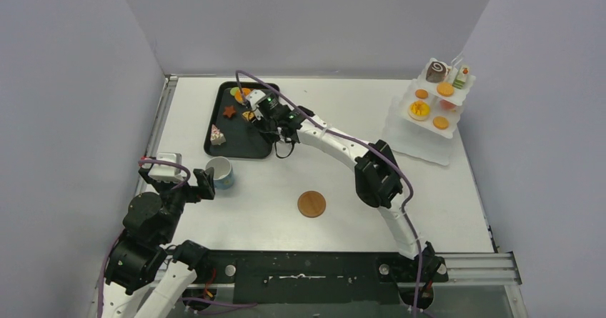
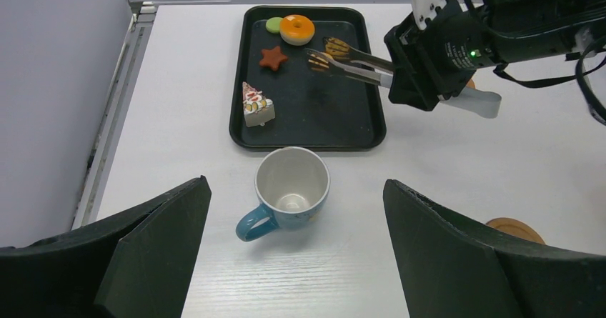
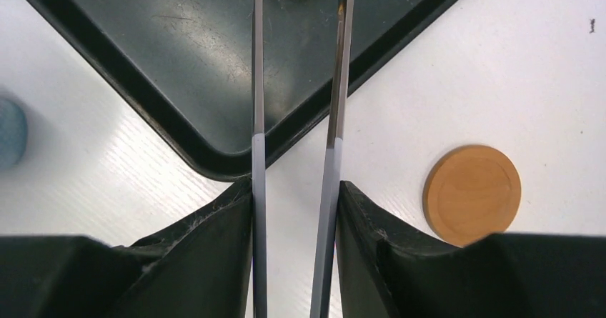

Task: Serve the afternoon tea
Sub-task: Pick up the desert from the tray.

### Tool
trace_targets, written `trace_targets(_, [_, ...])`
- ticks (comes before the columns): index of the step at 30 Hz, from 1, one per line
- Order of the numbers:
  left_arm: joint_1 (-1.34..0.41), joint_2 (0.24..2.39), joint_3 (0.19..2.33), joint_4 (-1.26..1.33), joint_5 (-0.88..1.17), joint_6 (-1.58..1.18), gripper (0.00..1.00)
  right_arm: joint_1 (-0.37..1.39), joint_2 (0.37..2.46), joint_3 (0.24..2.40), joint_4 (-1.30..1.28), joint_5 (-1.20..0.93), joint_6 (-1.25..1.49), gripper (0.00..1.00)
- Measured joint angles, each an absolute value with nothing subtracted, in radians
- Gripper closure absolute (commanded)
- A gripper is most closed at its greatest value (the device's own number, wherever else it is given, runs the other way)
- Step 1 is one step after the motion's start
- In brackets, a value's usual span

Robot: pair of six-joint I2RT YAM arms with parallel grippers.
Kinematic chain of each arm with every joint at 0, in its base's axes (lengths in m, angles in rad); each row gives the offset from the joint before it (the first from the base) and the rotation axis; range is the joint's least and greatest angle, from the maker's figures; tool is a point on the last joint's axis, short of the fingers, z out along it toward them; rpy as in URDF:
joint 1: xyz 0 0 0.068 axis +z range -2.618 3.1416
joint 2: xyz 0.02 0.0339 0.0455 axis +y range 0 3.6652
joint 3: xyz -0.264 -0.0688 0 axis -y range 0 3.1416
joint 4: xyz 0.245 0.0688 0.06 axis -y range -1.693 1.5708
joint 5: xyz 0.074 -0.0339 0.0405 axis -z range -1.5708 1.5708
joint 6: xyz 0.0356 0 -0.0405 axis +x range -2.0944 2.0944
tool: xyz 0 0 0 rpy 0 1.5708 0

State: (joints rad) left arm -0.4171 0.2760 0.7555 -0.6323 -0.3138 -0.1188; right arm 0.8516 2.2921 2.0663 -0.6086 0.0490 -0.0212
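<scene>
so the right gripper (image 3: pixel 294 189) has its fingers (image 3: pixel 207 239) pinching the metal tongs (image 3: pixel 334 111), tips over the black tray (image 2: pixel 357 128) where the cake slice (image 2: pixel 255 105) and star cookie (image 2: pixel 273 58) lie, while the left gripper (image 2: pixel 294 186) is held high with fingers spread wide, to the front left of the blue cup (image 1: pixel 221 172) on the surface (image 2: pixel 443 161)

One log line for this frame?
left claw open, facing blue cup | right claw shut on tongs, tips over tray | cake slice on tray
</scene>
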Motion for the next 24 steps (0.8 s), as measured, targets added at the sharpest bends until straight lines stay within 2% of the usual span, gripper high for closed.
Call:
trace_targets(14, [-0.417, 0.276, 0.755, -0.632, -0.310, -0.119, 0.10, 0.837, 2.047, 1.861, -0.648, 0.122, 0.090, 0.60])
trace_targets(24, [-0.417, 0.280, 0.754, -0.632, -0.299, -0.119, 0.10, 0.745, 1.832, 1.684, -0.683, 0.206, 0.181, 0.60])
